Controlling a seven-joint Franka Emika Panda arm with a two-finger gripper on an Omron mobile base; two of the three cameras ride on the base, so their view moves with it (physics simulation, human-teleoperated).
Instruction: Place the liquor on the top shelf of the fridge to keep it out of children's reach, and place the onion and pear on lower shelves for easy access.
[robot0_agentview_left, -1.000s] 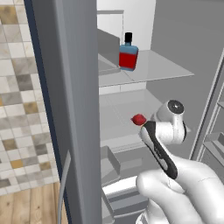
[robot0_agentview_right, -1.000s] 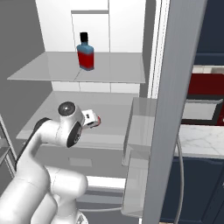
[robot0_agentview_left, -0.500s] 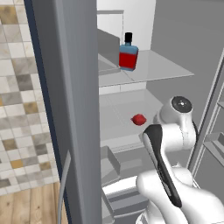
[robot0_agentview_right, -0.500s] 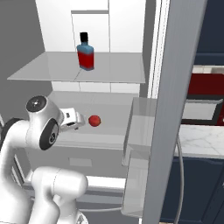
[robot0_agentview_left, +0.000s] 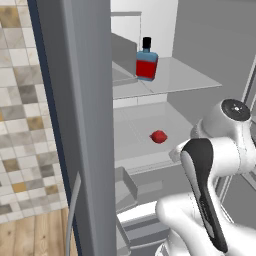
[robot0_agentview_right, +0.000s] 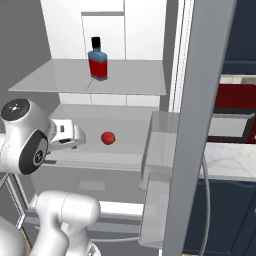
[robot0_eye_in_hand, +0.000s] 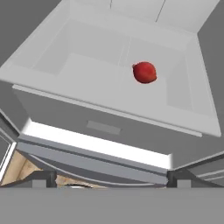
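While the liquor (robot0_agentview_left: 146, 62) carries a red label, no writing on it can be read; the blue bottle with its black cap stands upright on the top shelf (robot0_agentview_left: 185, 77) of the open fridge (robot0_agentview_left: 80, 125), near the middle of the shelf's depth in the left base view. In the right base view the liquor (robot0_agentview_right: 98, 60) stands near the middle on that pale panel (robot0_agentview_right: 135, 80). One shelf down, the onion (robot0_agentview_left: 158, 136) lies alone on the lower shelf (robot0_agentview_left: 132, 137), near its middle, touching nothing else. To its right in the left base view rises the white arm. In the right base view the gripper (robot0_agentview_right: 75, 136) sits just left of the onion (robot0_agentview_right: 108, 138), apart from it, in front of the shelf edge. Its jaws are spread wide and hold nothing. Seen from the hand, the onion (robot0_eye_in_hand: 144, 72) rests on the shelf right of centre, well beyond the finger tips.
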